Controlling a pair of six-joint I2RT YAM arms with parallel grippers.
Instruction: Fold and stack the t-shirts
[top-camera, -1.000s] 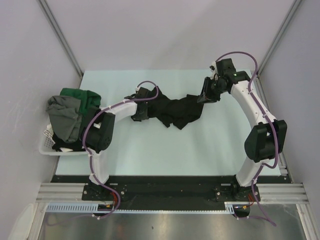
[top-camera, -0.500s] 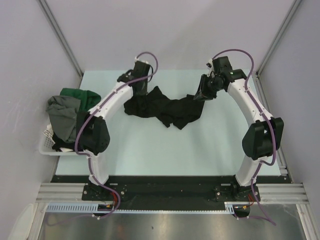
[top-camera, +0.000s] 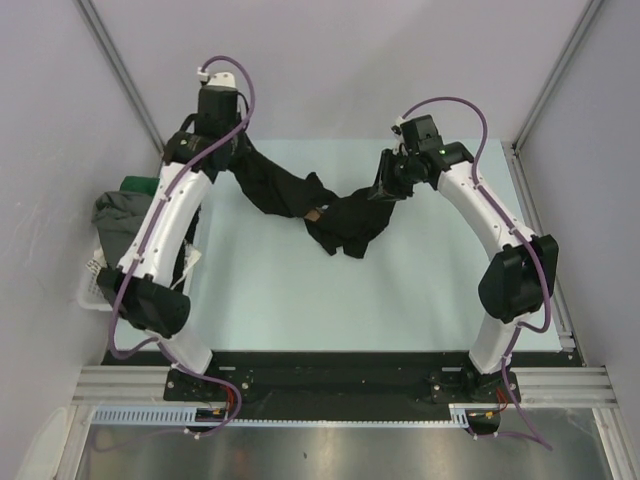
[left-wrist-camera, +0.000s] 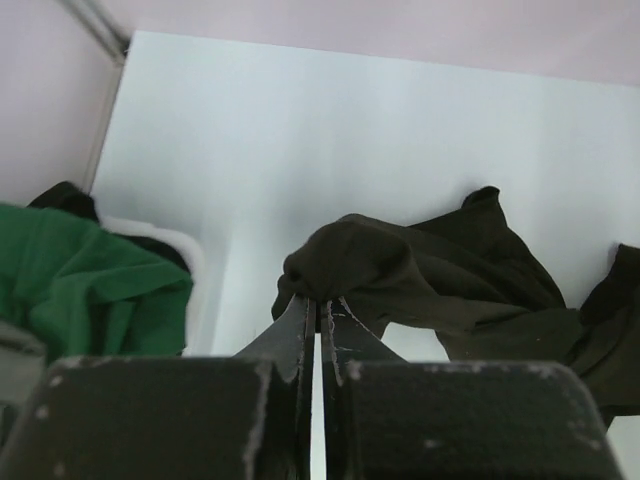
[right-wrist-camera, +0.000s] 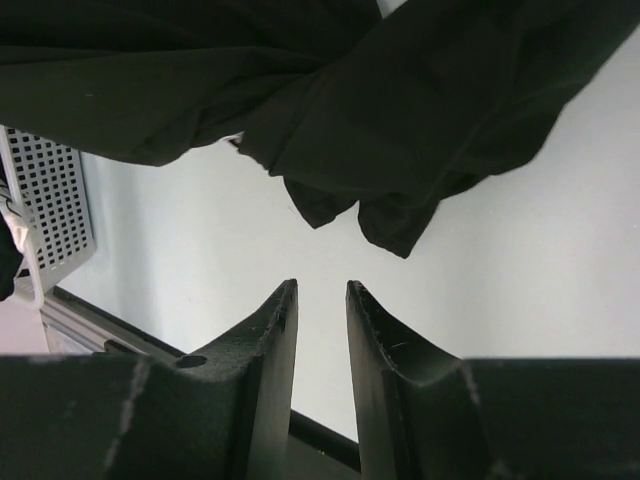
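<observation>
Cloth pinched in your left gripper (left-wrist-camera: 317, 305) explains the layout. Its jaws are clamped tight on a bunched edge of the black t-shirt (top-camera: 335, 215), and you hold that end raised at the far left of the table (top-camera: 400, 290). From there the garment sags in a band toward the far middle, its lowest folds at or near the surface. I read this as lifting the shirt to open it out before any fold, so the task looks near its start. Your right gripper (right-wrist-camera: 320, 295) sits at the shirt's right end with its jaws narrowly apart. Its wrist view shows bare table through the gap and cloth only beyond the tips, so it grips nothing. By count, one black shirt is out over the table. One green t-shirt (left-wrist-camera: 80, 290) and one grey t-shirt (top-camera: 112, 222) lie heaped in the single white basket (top-camera: 92, 292) at the left edge, apparently waiting their turn. A dark scrap beside the green may be a fourth shirt, but you cannot tell.
</observation>
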